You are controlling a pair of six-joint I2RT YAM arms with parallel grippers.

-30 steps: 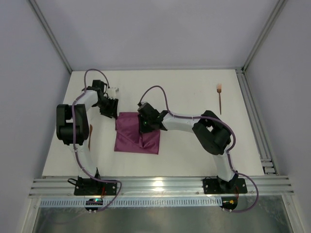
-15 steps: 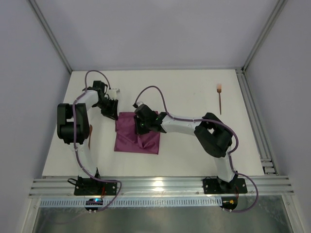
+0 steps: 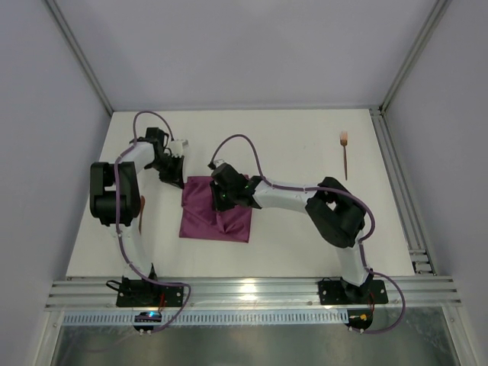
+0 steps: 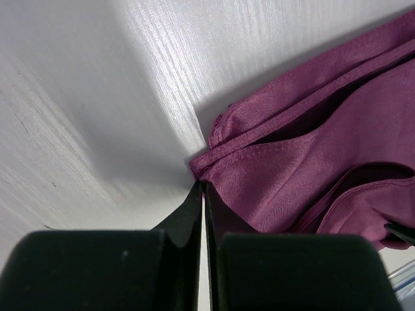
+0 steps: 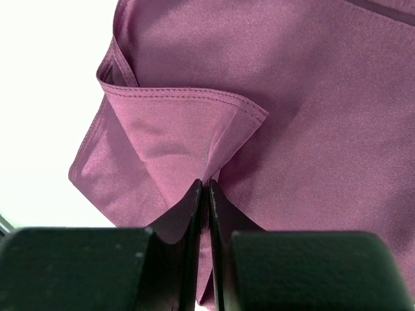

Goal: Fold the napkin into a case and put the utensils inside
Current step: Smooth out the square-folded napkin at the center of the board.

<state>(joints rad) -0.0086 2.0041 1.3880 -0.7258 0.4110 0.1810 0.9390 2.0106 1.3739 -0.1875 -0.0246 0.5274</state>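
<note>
Folding step, with no case formed yet. Top view: napkin [image 3: 204, 223] lies part-folded left of centre, with left gripper [image 3: 175, 177] at its far left corner and right gripper [image 3: 222, 197] over its middle. Fork [image 3: 345, 152] sits well apart at far right. Left wrist: jaws closed at the napkin's corner, which we judge they nip. Right wrist: jaws nearly closed, pinching a raised pleat of napkin. Next, we reckon both should lift together and carry the held cloth nearward, keeping tension even so the layers don't slip.
</note>
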